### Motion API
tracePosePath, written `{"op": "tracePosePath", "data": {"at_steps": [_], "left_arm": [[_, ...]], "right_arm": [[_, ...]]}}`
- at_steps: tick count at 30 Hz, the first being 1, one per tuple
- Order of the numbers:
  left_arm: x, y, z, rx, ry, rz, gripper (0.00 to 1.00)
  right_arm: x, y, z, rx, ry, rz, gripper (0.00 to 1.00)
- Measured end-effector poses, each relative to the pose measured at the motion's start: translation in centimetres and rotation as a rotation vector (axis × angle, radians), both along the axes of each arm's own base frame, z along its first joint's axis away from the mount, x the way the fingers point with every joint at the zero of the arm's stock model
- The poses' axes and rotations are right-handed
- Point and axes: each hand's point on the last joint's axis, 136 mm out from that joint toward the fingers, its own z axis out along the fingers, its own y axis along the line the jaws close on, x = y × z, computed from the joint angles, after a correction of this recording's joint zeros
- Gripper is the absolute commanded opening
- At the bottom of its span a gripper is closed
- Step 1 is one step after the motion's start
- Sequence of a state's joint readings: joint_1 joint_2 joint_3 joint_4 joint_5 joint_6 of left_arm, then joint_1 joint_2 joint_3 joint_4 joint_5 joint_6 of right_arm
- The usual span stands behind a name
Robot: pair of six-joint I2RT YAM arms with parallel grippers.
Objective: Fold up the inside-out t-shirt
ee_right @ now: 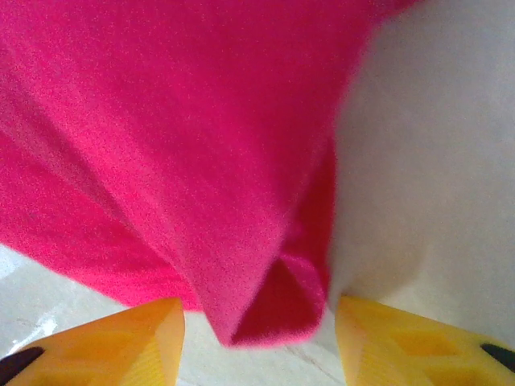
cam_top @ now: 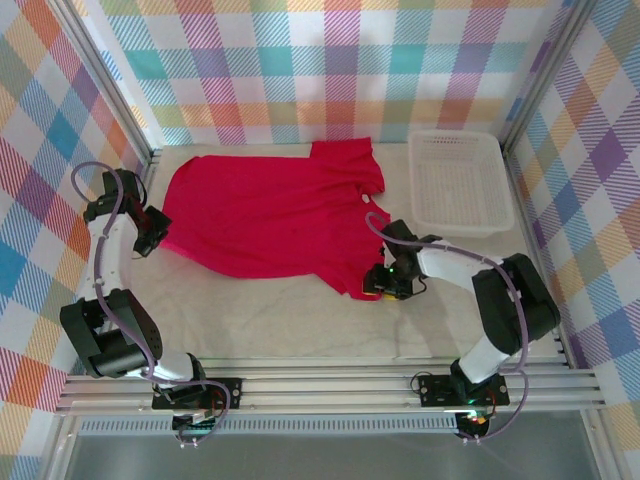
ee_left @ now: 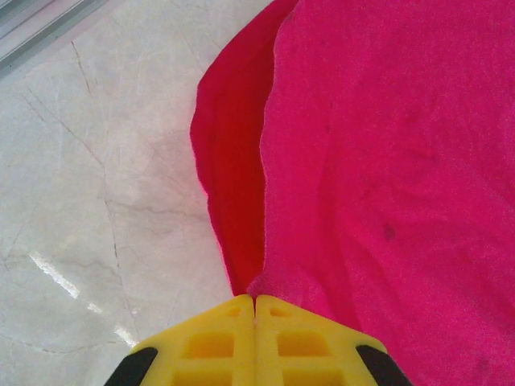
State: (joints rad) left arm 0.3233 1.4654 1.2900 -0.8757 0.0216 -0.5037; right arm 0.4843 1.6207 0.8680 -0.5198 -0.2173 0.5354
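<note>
Top view: the t-shirt (cam_top: pixel 270 215) lies spread on the table (cam_top: pixel 300 320) from 9 to 1 o'clock. The white basket (cam_top: pixel 460 228) at 2 o'clock holds nothing.

Left wrist: the left gripper (ee_left: pixel 256 310) is pinched tight on the t-shirt's edge at 6 o'clock.

Right wrist: the right gripper (ee_right: pixel 259 310) stands apart around a cloth corner. I judge it should close on both layers before lifting.

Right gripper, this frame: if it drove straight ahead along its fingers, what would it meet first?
The t-shirt. A folded red corner already sits between the open fingers of the right gripper, so it would likely push into cloth almost at once, though the exact depth is hard to judge.
</note>
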Motion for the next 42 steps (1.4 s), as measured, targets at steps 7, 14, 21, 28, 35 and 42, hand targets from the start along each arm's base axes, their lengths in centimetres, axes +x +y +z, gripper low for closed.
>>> {"op": "tracePosePath", "data": {"at_steps": [7,14,21,28,35,42], "left_arm": [[0.3,0.0,0.2,0.002,-0.013,-0.001,0.00],[0.3,0.0,0.3,0.002,-0.017,-0.002,0.00],[2.4,0.1,5.2,0.000,-0.132,-0.009,0.00],[6.6,0.2,18.2,0.005,-0.460,-0.001,0.00],[4.1,0.1,30.0,0.024,-0.782,0.056,0.00],[-4.8,-1.8,40.5,0.140,-1.084,0.093,0.00]], "right_arm": [[-0.2,-0.5,-0.5,-0.055,0.045,-0.018,0.04],[1.4,2.6,1.9,0.012,-0.025,0.034,0.00],[8.1,2.6,12.9,0.070,-0.321,0.009,0.00],[15.0,-2.0,31.3,0.117,-0.758,-0.118,0.00],[11.5,-4.6,46.8,0.173,-1.152,-0.118,0.00],[2.4,-7.4,55.7,0.227,-1.465,-0.087,0.00]]}}
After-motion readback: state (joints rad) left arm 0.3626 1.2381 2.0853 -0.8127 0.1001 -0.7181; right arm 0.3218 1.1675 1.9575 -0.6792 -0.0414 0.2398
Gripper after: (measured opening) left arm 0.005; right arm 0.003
